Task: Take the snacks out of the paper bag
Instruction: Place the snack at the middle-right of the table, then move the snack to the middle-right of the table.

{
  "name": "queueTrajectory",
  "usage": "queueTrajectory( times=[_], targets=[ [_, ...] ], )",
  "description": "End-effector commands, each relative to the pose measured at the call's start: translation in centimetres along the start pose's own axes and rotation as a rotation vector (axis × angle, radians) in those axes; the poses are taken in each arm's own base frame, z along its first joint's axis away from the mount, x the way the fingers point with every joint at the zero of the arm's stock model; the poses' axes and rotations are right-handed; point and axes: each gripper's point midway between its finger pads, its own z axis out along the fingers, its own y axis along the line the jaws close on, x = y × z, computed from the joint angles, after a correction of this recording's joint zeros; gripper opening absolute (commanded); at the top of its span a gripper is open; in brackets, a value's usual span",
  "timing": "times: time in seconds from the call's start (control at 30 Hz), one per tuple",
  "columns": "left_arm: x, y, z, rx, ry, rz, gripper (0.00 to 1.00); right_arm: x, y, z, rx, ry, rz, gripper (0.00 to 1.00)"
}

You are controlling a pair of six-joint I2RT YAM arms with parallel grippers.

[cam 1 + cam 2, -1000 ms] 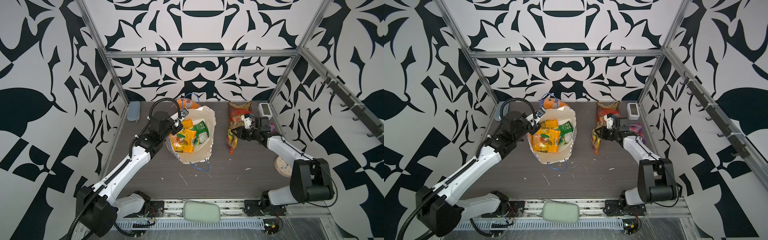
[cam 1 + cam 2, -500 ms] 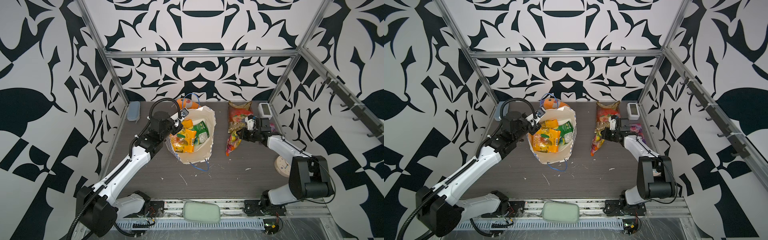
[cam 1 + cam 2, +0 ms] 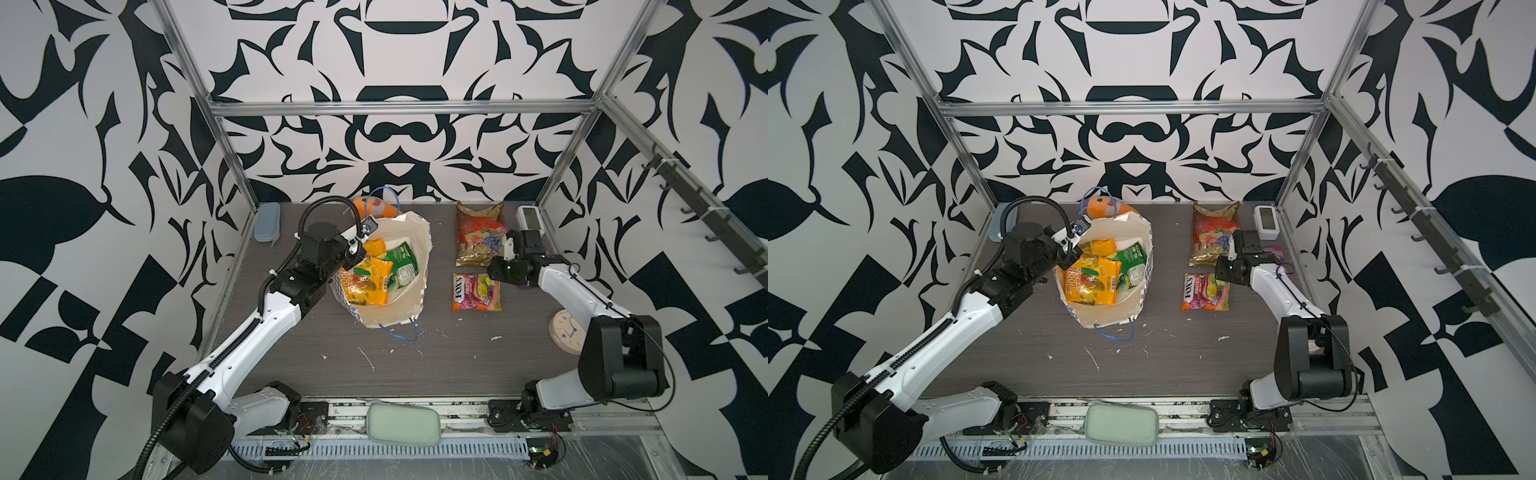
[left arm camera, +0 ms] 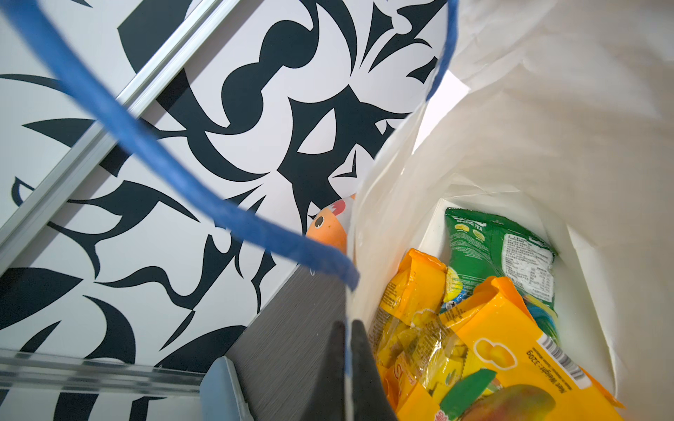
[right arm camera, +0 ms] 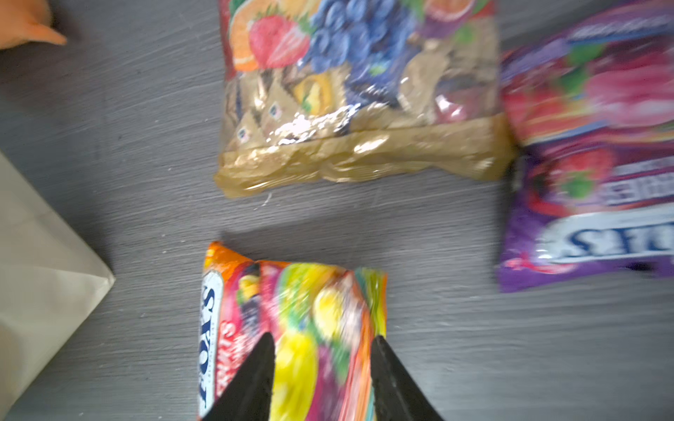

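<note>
The paper bag (image 3: 409,301) (image 3: 1125,309) stands open mid-table. My left gripper (image 3: 352,262) (image 4: 348,324) is shut on the rim of its left wall (image 4: 547,145). Inside lie yellow-orange packets (image 3: 370,284) (image 4: 503,350) and a green packet (image 3: 401,266) (image 4: 488,248). To the right of the bag, a multicoloured FOX'S packet (image 3: 476,292) (image 5: 291,310) lies flat on the table. My right gripper (image 3: 498,270) (image 5: 322,340) hovers open over its right end. The gold-red fruit-print bag (image 3: 478,237) (image 5: 357,91) lies beyond it, and a purple packet (image 3: 1273,252) (image 5: 591,204) lies under the right arm.
An orange plush toy (image 3: 374,208) sits behind the bag. A blue-grey case (image 3: 267,216) lies at the back left and a white device (image 3: 528,217) at the back right. A round clock (image 3: 565,332) lies at the right edge, and a pale green pouch (image 3: 403,424) on the front rail.
My right gripper has opened and let go of the FOX'S packet, which hung from it before and now lies flat on the table. The left arm has not moved.
</note>
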Motion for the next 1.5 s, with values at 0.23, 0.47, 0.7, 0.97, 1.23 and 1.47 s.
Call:
queueTrajectory(
  times=[0.23,0.47,0.7,0.97,1.23,1.47],
  targets=[
    [-2.8,1.2,-1.0,-0.031,-0.098,0.003,0.00,1.1,8.4,-2.8,-0.043,-0.043,-0.175,0.52],
    [-2.6,1.1,-0.9,-0.028,-0.089,0.003,0.00,6.0,8.1,0.5,0.018,0.079,-0.111,0.48],
    [-2.5,1.0,-0.5,-0.025,-0.083,0.008,0.00,8.5,6.9,3.2,0.054,0.126,-0.042,0.44],
    [-2.5,1.1,-1.0,-0.033,-0.087,0.009,0.00,9.3,4.5,4.2,0.180,0.151,-0.060,0.39],
    [-2.4,1.2,-1.2,-0.043,-0.089,0.013,0.00,8.7,1.8,4.1,0.262,0.142,-0.082,0.36],
    [-2.6,1.3,-1.5,-0.048,-0.101,0.013,0.00,6.8,1.1,3.0,0.252,0.106,-0.178,0.36]
  ],
)
